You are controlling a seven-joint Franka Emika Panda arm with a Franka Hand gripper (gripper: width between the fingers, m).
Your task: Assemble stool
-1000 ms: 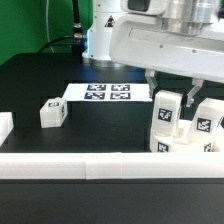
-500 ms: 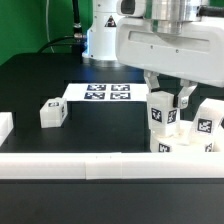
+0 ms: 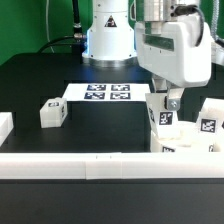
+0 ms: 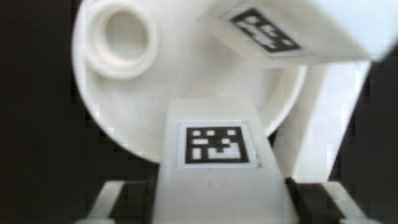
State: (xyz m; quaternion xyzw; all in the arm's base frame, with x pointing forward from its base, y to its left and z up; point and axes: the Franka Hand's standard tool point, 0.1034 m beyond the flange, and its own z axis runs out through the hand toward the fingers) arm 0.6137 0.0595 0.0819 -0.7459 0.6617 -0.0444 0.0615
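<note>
My gripper [image 3: 163, 100] is shut on a short white stool leg [image 3: 161, 112] and holds it upright over the round seat [image 3: 180, 146] at the exterior view's right. In the wrist view the held leg [image 4: 222, 160] sits between my fingers [image 4: 125, 200], its tag facing the camera, over the white seat disc [image 4: 178, 90] with an open socket [image 4: 121, 35]. Another leg [image 3: 210, 122] stands in the seat at the far right; it also shows in the wrist view [image 4: 267, 30]. A loose leg [image 3: 52, 113] lies on the table at the left.
The marker board [image 3: 100, 93] lies flat at the back. A long white rail [image 3: 90, 165] runs along the front edge and a white block [image 3: 5, 126] sits at the left. The robot base [image 3: 108, 35] stands behind.
My gripper has turned with the leg in it. The leg still stands over the seat.
</note>
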